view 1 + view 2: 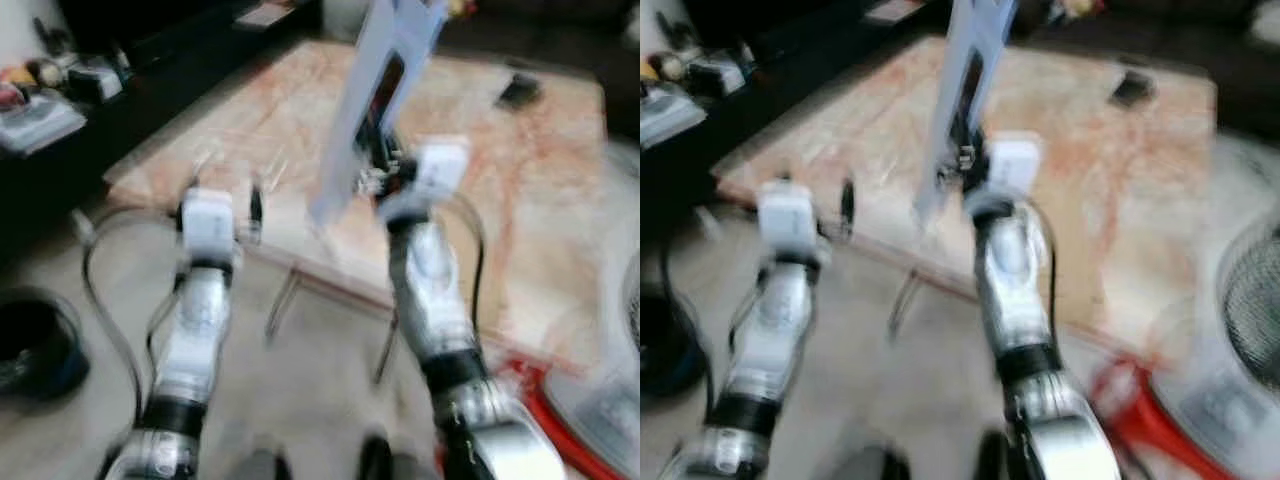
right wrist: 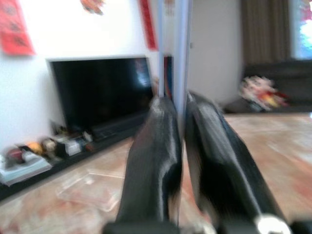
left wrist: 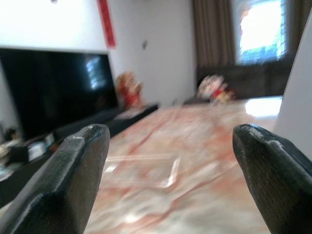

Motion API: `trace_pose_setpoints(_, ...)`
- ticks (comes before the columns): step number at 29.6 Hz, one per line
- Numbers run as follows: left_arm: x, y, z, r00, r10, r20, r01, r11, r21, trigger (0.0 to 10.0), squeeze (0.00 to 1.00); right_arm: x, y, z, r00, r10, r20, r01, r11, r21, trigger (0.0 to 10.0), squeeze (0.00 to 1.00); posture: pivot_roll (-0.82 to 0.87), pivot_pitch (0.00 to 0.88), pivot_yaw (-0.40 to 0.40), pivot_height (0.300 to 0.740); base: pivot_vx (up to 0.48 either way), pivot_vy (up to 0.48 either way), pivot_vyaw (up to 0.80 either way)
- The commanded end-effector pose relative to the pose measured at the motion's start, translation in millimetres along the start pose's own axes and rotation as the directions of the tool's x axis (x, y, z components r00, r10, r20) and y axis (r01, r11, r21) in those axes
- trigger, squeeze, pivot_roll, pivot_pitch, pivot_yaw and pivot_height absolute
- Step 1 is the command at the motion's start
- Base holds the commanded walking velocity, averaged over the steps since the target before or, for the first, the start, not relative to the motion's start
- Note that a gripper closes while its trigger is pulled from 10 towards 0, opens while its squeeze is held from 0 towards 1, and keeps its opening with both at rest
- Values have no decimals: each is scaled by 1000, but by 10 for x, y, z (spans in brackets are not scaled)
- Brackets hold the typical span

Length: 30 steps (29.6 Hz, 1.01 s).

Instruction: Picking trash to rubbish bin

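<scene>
A flat white and pale-blue piece of packaging (image 1: 375,90) stands upright above the marble coffee table (image 1: 500,200). My right gripper (image 1: 380,145) is shut on its lower part. In the right wrist view both black fingers (image 2: 151,146) press the thin sheet (image 2: 178,48) between them. My left gripper (image 1: 228,200) hovers at the table's near-left edge, open and with nothing in it; its two fingers (image 3: 73,170) stand wide apart. A black round bin (image 1: 35,340) sits on the floor at the lower left. The eye views are blurred.
A clear plastic tray (image 3: 141,170) lies on the table ahead of the left gripper. A small dark object (image 1: 518,90) rests at the table's far right. A low black TV stand (image 1: 60,90) with clutter runs along the left. A white and red appliance (image 1: 600,400) stands at the right.
</scene>
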State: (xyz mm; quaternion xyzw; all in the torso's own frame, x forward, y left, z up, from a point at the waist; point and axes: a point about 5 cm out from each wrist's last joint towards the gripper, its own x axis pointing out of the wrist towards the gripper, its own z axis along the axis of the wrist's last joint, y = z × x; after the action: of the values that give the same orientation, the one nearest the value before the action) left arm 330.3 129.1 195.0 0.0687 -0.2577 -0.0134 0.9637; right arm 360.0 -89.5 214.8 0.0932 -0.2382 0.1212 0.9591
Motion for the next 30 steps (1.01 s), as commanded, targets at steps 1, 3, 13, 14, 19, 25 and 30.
trace_pose_setpoints(1, -22, 88, -8, 1000, 25, -2, -25, 999, 19, 10000, 0, 51, 125, 45, 999, 40, 19, -40, 999, 11, 10000, 0, 140, 116, 12, 740, -262, 0, 0)
trace_pose_setpoints(3, -23, 91, -9, 1000, 26, -2, -26, 999, 19, 10000, 0, 53, 129, 44, 999, 40, 19, -40, 999, 12, 10000, 0, 140, 118, 12, 740, -261, 0, 0)
trace_pose_setpoints(13, -23, 99, -13, 1000, 26, -5, -26, 999, 20, 10000, 0, 55, 121, 42, 999, 36, 18, -36, 999, 8, 10000, 0, 134, 122, 14, 740, -50, 0, 0)
trace_pose_setpoints(14, -25, 100, -16, 1000, 26, -7, -26, 1000, 18, 10000, 0, 53, 120, 42, 999, 36, 18, -36, 999, 7, 10000, 0, 134, 122, 13, 740, 0, 0, 0)
trace_pose_setpoints(19, -24, 97, -23, 1000, 24, -14, -24, 1000, 15, 10000, 0, 54, 116, 41, 999, 36, 17, -36, 999, 6, 10000, 0, 135, 124, 13, 740, -288, 0, 0)
trace_pose_setpoints(25, -33, 99, -31, 1000, 24, -14, -23, 1000, 18, 10000, 0, 52, 116, 32, 999, 39, 11, -39, 999, 2, 10000, 0, 134, 126, 11, 740, -250, 0, 0)
trace_pose_setpoints(30, -42, 97, -54, 999, 23, -28, -23, 1000, 18, 10000, 0, 49, 115, 24, 999, 40, 5, -40, 999, -2, 10000, 0, 130, 128, 10, 740, 0, 0, 0)
